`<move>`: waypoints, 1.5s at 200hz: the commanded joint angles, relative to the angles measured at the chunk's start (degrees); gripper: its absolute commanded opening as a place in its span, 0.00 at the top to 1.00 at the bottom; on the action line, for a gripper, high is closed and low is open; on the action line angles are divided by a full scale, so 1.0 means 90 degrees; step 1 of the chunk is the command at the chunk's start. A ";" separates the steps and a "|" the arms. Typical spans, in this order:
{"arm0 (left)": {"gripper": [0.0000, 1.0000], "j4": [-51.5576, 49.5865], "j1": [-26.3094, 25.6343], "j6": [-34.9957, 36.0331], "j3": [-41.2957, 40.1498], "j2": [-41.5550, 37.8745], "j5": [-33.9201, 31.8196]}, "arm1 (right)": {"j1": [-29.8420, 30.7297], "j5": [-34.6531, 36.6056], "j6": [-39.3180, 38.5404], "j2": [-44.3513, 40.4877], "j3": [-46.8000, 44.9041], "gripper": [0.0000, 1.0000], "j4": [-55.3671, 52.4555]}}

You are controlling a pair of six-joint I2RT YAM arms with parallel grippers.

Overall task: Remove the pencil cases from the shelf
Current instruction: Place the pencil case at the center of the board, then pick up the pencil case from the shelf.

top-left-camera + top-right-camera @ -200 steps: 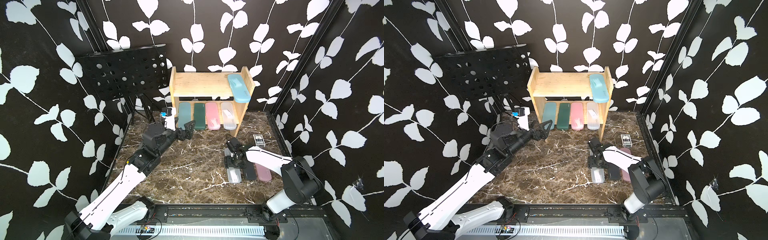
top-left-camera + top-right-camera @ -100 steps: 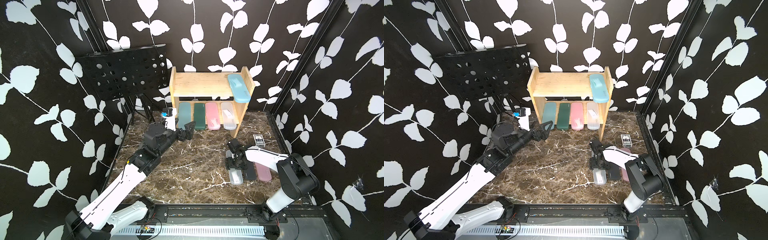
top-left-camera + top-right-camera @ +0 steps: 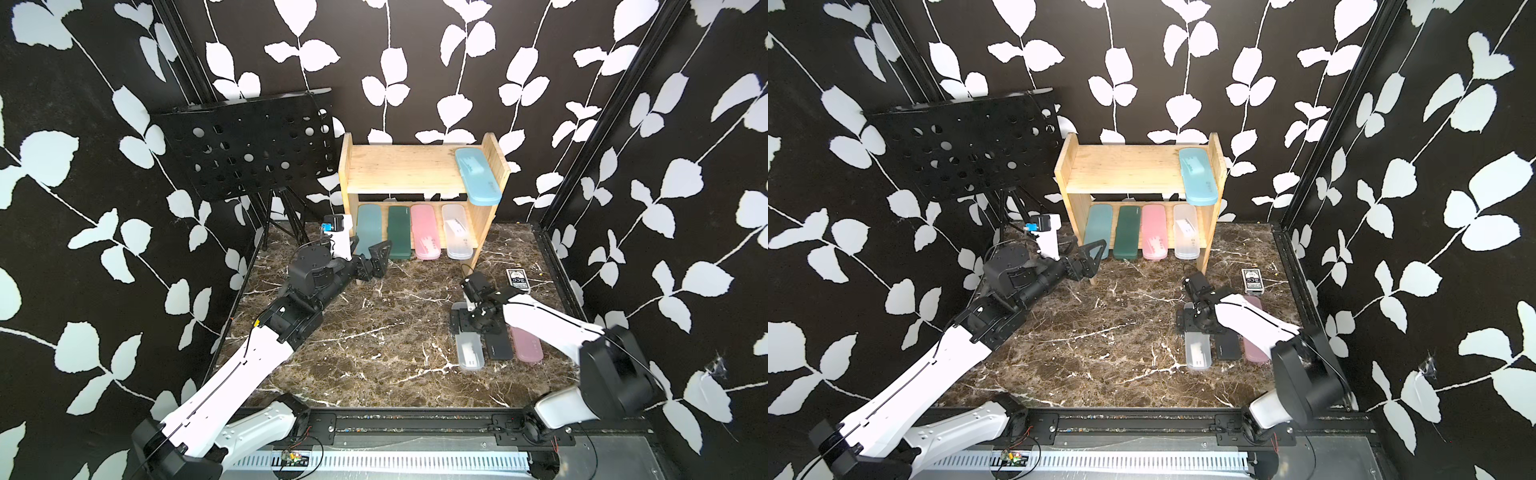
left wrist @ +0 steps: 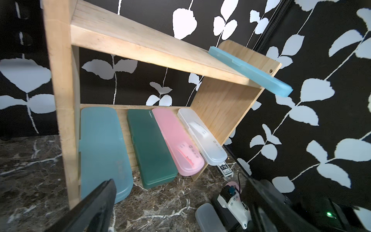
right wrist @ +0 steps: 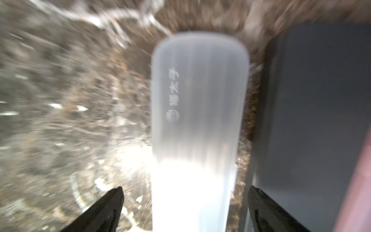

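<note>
Below, a dark marbled tabletop point(image 3: 374, 332) sits inside black leaf-patterned walls point(image 3: 685, 208). The right hand point(image 5: 185, 188) is spread wide astride the frosted clear case point(image 5: 198, 100) lying there, gripping nothing. The left hand point(image 4: 179, 182), equally spread and empty, hovers before the shelf point(image 3: 399, 166), which holds five pencil cases point(image 3: 424, 232).

Four cases point(image 3: 424, 232) lie side by side on the lower tier of the shelf point(image 3: 399, 174), a fifth case point(image 3: 477, 176) up top at the right end, overhanging the front. Three more cases point(image 3: 498, 348) sit in a row on the table point(image 3: 374, 332), front right.
</note>
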 commanded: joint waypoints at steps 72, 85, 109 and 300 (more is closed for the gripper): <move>0.01 0.1359 -0.0332 -0.4406 0.3158 0.3134 0.2514 | -0.0632 0.0611 0.0108 -0.1733 0.1611 0.01 -0.1510; 0.01 0.0943 -0.0417 -0.4465 0.3796 0.3565 0.2571 | -0.0807 0.0505 0.0130 -0.1792 0.1641 0.01 -0.1576; 0.01 0.1078 -0.0481 -0.4914 0.4538 0.4275 0.2769 | -0.1055 0.0353 0.0131 -0.1862 0.1648 0.01 -0.1632; 0.39 0.0386 -0.1112 -0.5028 0.6839 0.6054 0.2753 | -0.1553 -0.0109 -0.0182 -0.1936 0.1826 0.01 -0.1702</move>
